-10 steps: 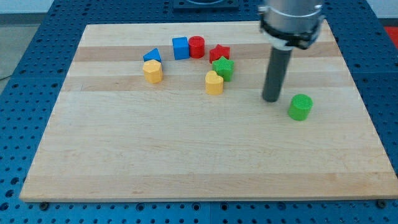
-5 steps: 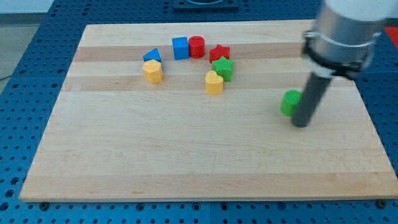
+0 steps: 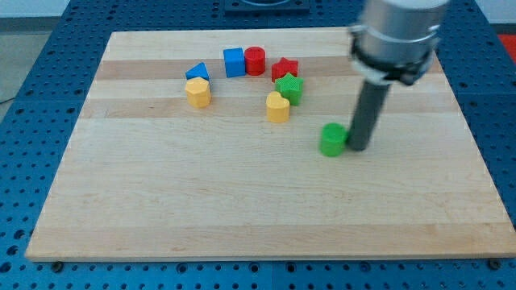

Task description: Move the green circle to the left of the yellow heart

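Down on the board (image 3: 242, 217), my tip (image 3: 359, 148) sits just at the view's right of the green circle (image 3: 331, 139), touching or all but touching its side; I cannot tell which. It is a bare rod end and grips nothing, its side simply against or beside the block. The rod rises straight up to the grey arm body at the view's top right.

That green circle lies alone in the right half of the board, about mid-height, apart from every other block. The yellow heart (image 3: 277, 106) is up and to the view's left of it, with bare wood between them, so the circle is on the heart's right and lower side.

Just above and right of the heart stands the green star (image 3: 289, 88), close beside it, and the red star (image 3: 284, 69) is just above the green one. Farther toward the view's top left, the red cylinder (image 3: 255, 60) and the blue cube (image 3: 234, 62) stand side by side, nearly touching. Lower left of those, the blue triangle (image 3: 197, 72) sits right above the yellow hexagon (image 3: 197, 92), the two very close.

A blue perforated table (image 3: 32, 121) surrounds the board on all sides.
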`<state>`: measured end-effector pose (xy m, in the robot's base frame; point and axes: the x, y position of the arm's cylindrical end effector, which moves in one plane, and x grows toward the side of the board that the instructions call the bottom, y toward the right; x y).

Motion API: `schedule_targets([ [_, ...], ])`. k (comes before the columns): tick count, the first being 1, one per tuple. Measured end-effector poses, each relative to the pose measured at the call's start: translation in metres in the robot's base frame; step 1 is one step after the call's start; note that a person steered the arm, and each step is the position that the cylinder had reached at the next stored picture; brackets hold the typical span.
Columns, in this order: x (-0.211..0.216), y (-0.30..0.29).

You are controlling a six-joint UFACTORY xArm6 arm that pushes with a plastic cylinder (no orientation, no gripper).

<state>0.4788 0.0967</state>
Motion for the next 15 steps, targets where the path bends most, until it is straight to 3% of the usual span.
schedule_targets([
  [1, 0.020, -0.051],
  [2, 0.020, -0.060],
  [4, 0.011, -0.009],
  [5, -0.009, -0.011],
  [7, -0.015, -0.101],
  [8, -0.016, -0.111],
  [9, -0.006, -0.086],
  [11, 0.026, -0.124],
  [13, -0.029, -0.146],
  [15, -0.006, -0.171],
])
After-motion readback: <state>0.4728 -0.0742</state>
